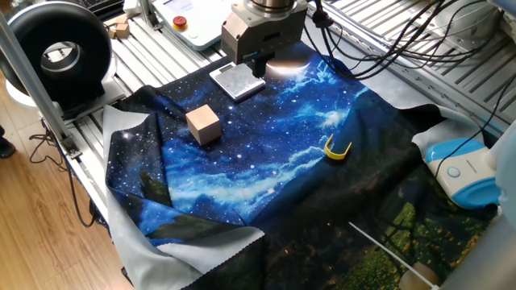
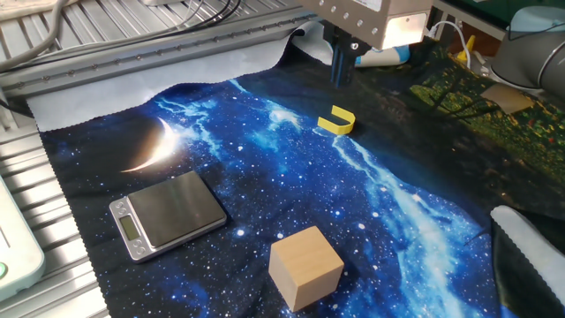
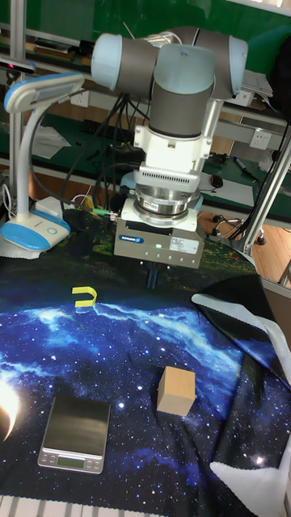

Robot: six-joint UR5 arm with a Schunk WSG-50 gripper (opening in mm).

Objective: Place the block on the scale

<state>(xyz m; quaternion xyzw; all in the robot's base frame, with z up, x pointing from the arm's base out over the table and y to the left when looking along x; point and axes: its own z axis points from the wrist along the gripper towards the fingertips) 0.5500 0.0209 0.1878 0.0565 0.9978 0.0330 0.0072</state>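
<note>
The block [image 1: 203, 124] [image 2: 305, 267] [image 3: 175, 390], a plain tan wooden cube, rests on the starry blue cloth. The scale [image 1: 237, 80] [image 2: 168, 214] [image 3: 74, 431] lies flat on the cloth a short way from it, its grey metal top bare. My gripper [image 1: 256, 64] [image 2: 342, 66] [image 3: 153, 277] hangs in the air above the cloth, fingers pointing down and pressed together with nothing between them. It is well apart from both the block and the scale.
A small yellow curved piece [image 1: 337, 149] [image 2: 337, 120] [image 3: 84, 297] lies on the cloth. A blue and white lamp base [image 1: 463, 171] [image 3: 32, 234] stands at one side. A black round unit [image 1: 60, 52] and a white panel with a red button [image 1: 181, 20] sit beyond the cloth. Cables hang behind the arm.
</note>
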